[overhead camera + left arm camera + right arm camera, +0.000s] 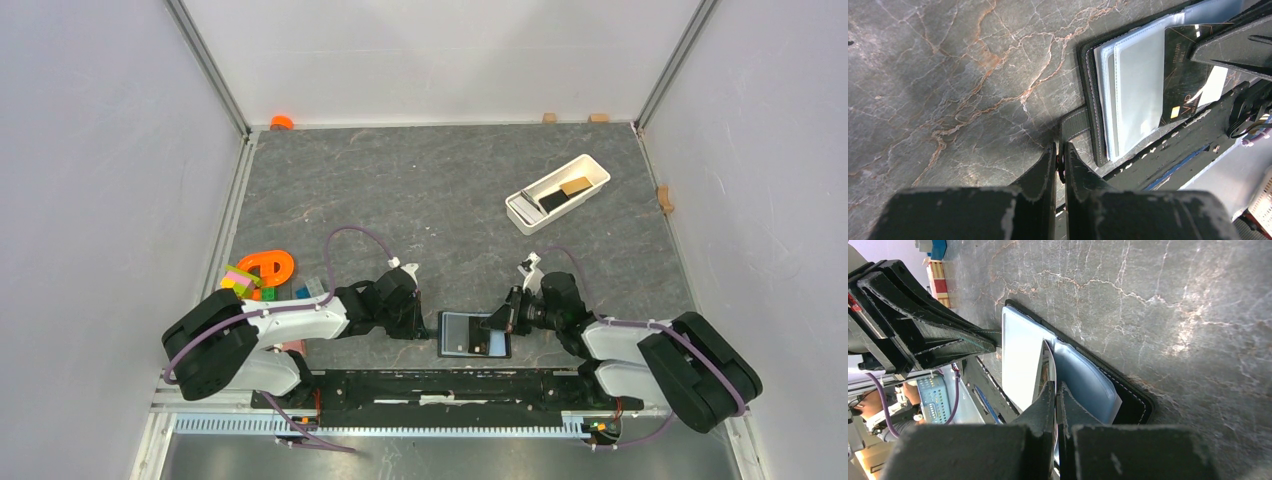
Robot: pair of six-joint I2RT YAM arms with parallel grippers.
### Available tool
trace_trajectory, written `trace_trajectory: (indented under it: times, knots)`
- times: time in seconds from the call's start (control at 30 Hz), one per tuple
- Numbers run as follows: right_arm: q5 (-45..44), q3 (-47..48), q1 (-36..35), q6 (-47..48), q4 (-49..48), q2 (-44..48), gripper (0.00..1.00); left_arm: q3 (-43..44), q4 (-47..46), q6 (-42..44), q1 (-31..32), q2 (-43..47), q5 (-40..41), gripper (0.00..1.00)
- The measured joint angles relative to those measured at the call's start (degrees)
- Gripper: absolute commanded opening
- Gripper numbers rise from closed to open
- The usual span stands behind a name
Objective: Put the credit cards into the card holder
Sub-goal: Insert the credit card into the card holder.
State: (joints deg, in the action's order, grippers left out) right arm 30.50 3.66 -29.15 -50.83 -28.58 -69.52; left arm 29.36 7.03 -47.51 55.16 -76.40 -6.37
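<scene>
Fingers of my left gripper point(1060, 148) pinch the lone card holder's point(1091, 95) snap tab point(1075, 122) at 6 o'clock. My right gripper point(1054, 387) clamps one black credit card point(1182, 75) over its sleeves. A tan card point(575, 186) and a second black card point(553, 201) sit in the white tray point(592, 165) at 2 o'clock.

The left arm point(300, 320) is sitting at about 8 o'clock on the table and is reaching low toward 3 o'clock. The left gripper point(1060, 150) is tilted down, and its two fingers are pinching the snap tab point(1074, 125) of the card holder point(1093, 100). The right arm point(620, 335) is sitting at about 4 o'clock and is reaching low toward 9 o'clock. The right gripper point(1055, 387) is squeezing tight on a thin black card point(1180, 75). The two grippers are pointing at each other and are sitting near each other at 6 o'clock.
</scene>
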Motion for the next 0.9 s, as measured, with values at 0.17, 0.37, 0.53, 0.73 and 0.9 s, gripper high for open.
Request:
trace_trajectory:
  times: [0.17, 0.37, 0.53, 0.73, 0.9]
  knots:
    - [-0.2, 0.3, -0.7, -0.2, -1.0, -1.2, 0.0, 0.0, -0.1, 0.0, 0.0, -0.1, 0.0, 0.02]
    - [-0.6, 0.8, -1.4, -0.4, -1.6, -2.5, 0.0, 0.1, -0.4, 0.0, 0.0, -0.4, -0.3, 0.02]
    - [-0.6, 2.2, -2.3, -0.5, -2.5, -4.9, 0.05, 0.6, -0.5, 0.0, 0.0, -1.2, -0.9, 0.02]
    - [-1.5, 4.6, -4.3, -0.4, -2.4, -7.4, 0.16, 0.7, -0.5, 0.0, 0.0, -1.2, -1.2, 0.02]
    - [-2.3, 6.1, -5.4, 0.2, -1.0, -7.9, 0.26, 0.7, -0.5, 0.0, 0.0, -1.2, -1.3, 0.02]
